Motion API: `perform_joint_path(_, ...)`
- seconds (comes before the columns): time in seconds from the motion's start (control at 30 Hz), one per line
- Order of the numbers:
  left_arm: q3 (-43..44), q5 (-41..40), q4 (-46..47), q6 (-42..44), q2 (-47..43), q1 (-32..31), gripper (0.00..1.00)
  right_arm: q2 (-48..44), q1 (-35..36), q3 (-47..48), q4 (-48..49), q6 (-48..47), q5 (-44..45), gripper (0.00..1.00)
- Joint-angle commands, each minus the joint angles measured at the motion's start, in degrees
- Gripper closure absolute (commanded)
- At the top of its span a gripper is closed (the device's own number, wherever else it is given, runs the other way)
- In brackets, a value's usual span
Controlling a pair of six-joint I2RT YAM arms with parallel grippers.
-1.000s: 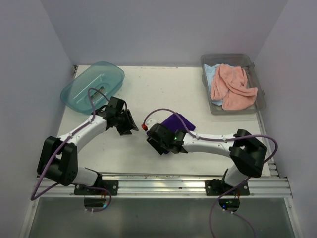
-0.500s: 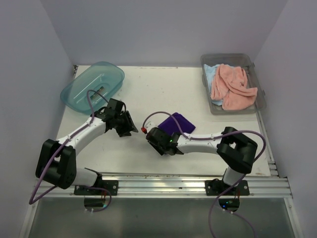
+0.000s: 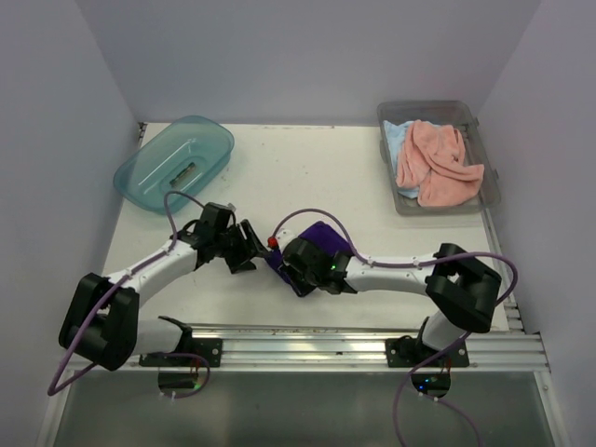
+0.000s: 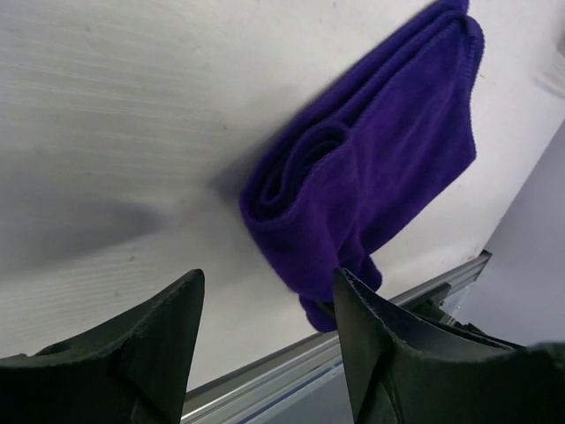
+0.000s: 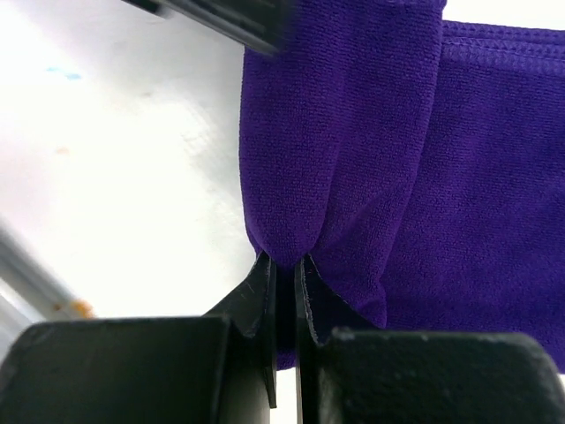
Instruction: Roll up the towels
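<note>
The white table (image 3: 307, 177) fills the middle of the overhead view, and each thing below is placed by it. The left arm (image 3: 149, 265) reaches from the table's near-left edge toward its near middle. The right arm (image 3: 391, 273) reaches from the near-right edge to the same area.

A teal translucent tub (image 3: 149, 172) sits at the table's far-left corner. A clear grey bin (image 3: 438, 112) sits at the far-right corner. In the bin, a salmon pink towel (image 3: 438, 163) lies bunched on top of a light blue towel (image 3: 398, 138), which shows only at the bin's far-left side.

The dark purple towel (image 3: 321, 235) (image 4: 380, 177) (image 5: 353, 132) lies on the table's near middle, between the two wrists. It is folded over itself, with a loosely curled end toward the left arm.

The right gripper (image 3: 291, 270) (image 5: 284, 265) has its jaws pressed together on a pinched fold at the towel's edge, and cloth bulges just past the tips. The left gripper (image 3: 244, 247) (image 4: 265, 283) hangs low over the table with its jaws apart and nothing between them. The curled end of the purple towel lies just beyond its fingertips, not touching them.
</note>
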Motion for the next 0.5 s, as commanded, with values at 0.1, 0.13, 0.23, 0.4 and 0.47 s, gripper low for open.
perform_joint_path(0.1,-4.2,5.1,14.8,-5.0,2.0,-2.0,0.35,-3.4,-0.5,-2.2,6.5,5.3,-9.9,1.0)
perform_joint_path(0.13,-5.0,5.1,15.6,-5.2,2.2,-2.0,0.35,-3.5,-0.5,-2.8,6.8,6.1,-11.6,1.0)
perform_joint_path(0.23,-4.9,5.1,16.5,-5.0,3.7,-2.2,0.35,-3.6,-0.5,-3.6,7.6,7.1,-11.8,1.0)
perform_joint_path(0.4,-4.6,4.1,16.3,-4.3,5.8,-3.3,0.37,-3.7,-0.5,-4.3,7.5,7.4,-11.3,1.0)
perform_joint_path(0.47,-3.9,3.4,16.0,-4.3,7.4,-4.1,0.43,-3.9,-0.5,-4.3,7.3,7.5,-10.8,1.0)
